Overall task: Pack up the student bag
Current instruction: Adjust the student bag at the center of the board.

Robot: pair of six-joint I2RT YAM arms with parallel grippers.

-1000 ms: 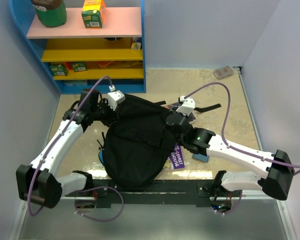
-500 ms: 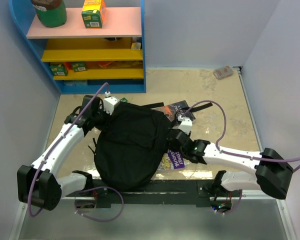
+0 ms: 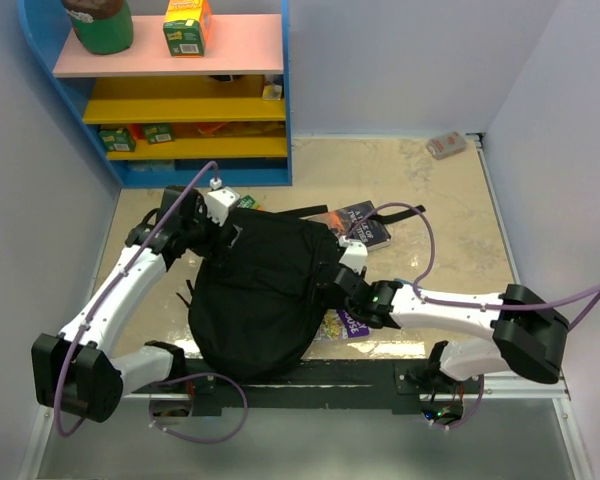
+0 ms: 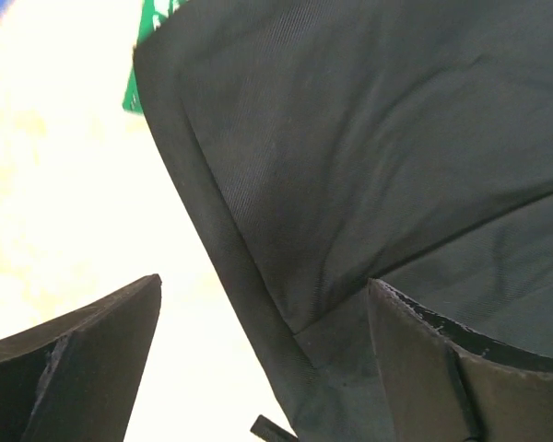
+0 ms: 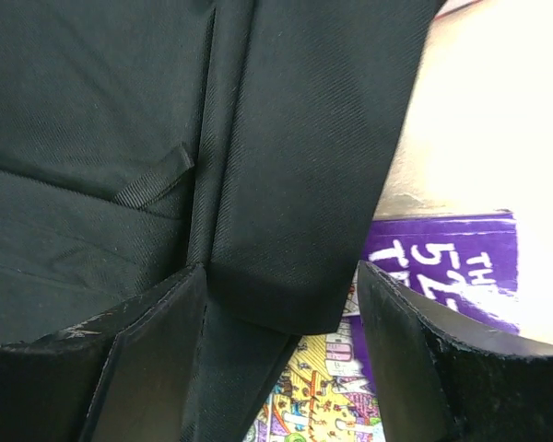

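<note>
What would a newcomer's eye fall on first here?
A big black bag lies in the middle of the table between two open hands, the left hand at its far left edge, the right hand at its right edge. A purple book shows from under the bag's right side, and a blue shelf stands far left.

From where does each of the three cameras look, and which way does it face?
Top external: above and behind the robot, facing down on the table, backpack and shelf; left arm and right arm show.
Left wrist: on the left arm, facing the backpack's edge; its two fingers show.
Right wrist: on the right arm, facing the backpack and a purple book; its two fingers show.
Shared: all three show the backpack.
</note>
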